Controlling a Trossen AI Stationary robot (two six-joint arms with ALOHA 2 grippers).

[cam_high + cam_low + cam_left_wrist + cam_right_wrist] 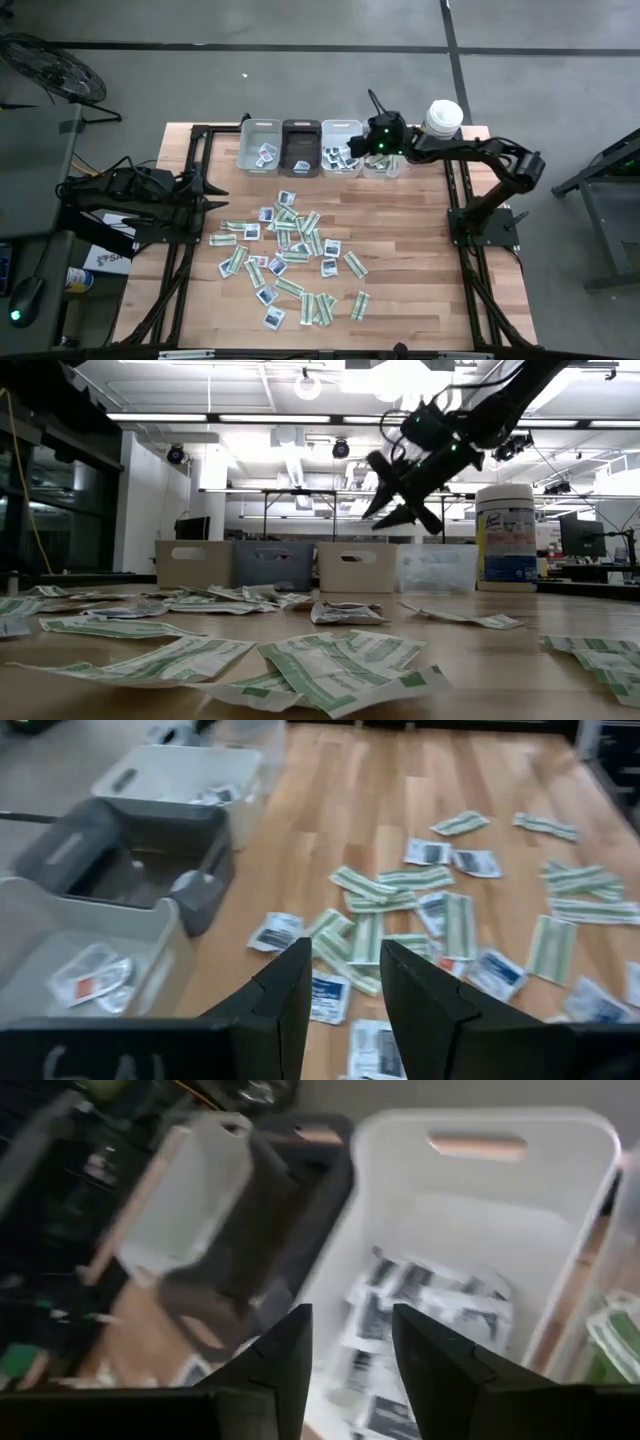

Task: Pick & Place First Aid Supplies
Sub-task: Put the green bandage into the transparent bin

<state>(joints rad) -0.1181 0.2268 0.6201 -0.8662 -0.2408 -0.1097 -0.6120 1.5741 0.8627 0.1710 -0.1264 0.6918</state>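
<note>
The right end effector [372,141] was seen poised over the row of four bins along the far edge of the tabletop [420,240], above the third bin [341,160] counted from the left, which was white and already held several squarish white packets with dark marks [425,1315]. Its fingers were parted to a moderate gap and nothing was seen between them; in the low view the end effector [400,488] hung clear above the bin row. The left end effector [205,190] waited near the left edge of the tabletop, its fingers set to a narrow gap with nothing gripped. The remaining first aid supplies [290,255] lay scattered flat across the middle of the tabletop toward its near edge, narrow green-and-white strips mixed with squarish white packets, many touching or overlapping. From the right end effector the heap lay toward the near edge and somewhat toward the left edge, so the next pick was judged to call for a reach back across the tabletop. The long axes of the strips pointed many ways, though several ran roughly from far edge to near edge. The left end effector was judged the nearer to the left fringe of the heap. A white canister [442,117] stood at the right end of the bin row.
</note>
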